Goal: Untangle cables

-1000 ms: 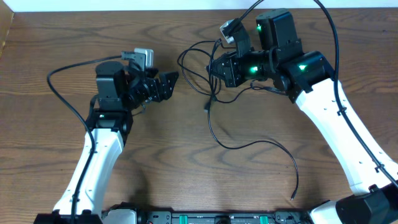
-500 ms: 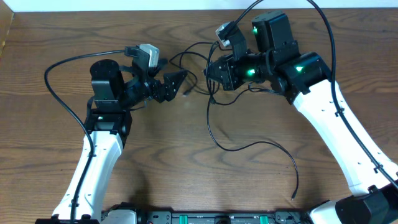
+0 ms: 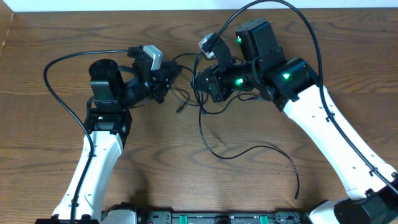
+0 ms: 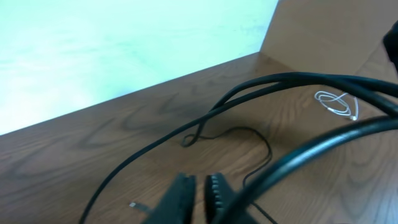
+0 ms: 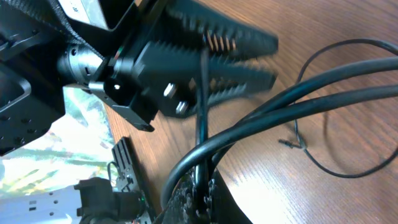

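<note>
We judge the untangling barely begun: the black cables (image 3: pixel 200 121) lie knotted at twelve o'clock on the worktop (image 3: pixel 50 155), one strand pinched between our narrowed left pincer (image 3: pixel 169 76) and our clamped right pincer (image 3: pixel 200 84), a loose loop trailing toward five o'clock.

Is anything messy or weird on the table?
Yes. The black cables are bunched in crossing loops at the far middle of the table. One long end trails loose toward the near edge. A small white cable lies looped off by itself.
</note>
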`<act>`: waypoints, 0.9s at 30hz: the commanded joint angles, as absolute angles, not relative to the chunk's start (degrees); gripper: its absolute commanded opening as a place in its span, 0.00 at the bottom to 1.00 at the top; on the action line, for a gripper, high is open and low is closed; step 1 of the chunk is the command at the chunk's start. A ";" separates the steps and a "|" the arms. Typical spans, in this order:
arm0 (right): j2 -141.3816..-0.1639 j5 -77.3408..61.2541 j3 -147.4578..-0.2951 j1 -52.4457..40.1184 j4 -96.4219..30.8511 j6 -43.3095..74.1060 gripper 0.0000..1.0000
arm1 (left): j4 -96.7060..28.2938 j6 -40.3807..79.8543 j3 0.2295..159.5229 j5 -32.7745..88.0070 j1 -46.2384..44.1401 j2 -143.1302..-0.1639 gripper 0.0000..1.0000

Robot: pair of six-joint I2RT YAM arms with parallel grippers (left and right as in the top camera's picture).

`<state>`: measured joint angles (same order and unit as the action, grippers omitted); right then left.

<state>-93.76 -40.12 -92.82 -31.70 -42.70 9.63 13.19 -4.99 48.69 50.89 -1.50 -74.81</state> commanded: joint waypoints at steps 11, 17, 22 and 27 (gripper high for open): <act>-93.45 -36.10 -92.95 -31.92 -45.21 8.05 0.15 | 13.41 5.91 49.21 35.44 -1.30 -74.43 0.07; -93.45 -28.23 -92.95 -31.92 -48.07 8.08 0.31 | 14.09 9.06 49.21 32.08 -1.30 -72.38 0.08; -93.51 -25.56 -92.95 -31.92 -48.82 8.05 0.52 | 14.26 9.13 49.21 31.75 -1.30 -67.99 0.07; -93.93 -23.27 -92.92 -31.92 -49.36 8.08 0.67 | 14.24 9.13 49.21 29.67 -1.30 -63.88 0.08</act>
<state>-93.76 -25.80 -92.82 -31.73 -48.93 8.32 13.91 8.40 48.69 31.75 -1.58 -66.15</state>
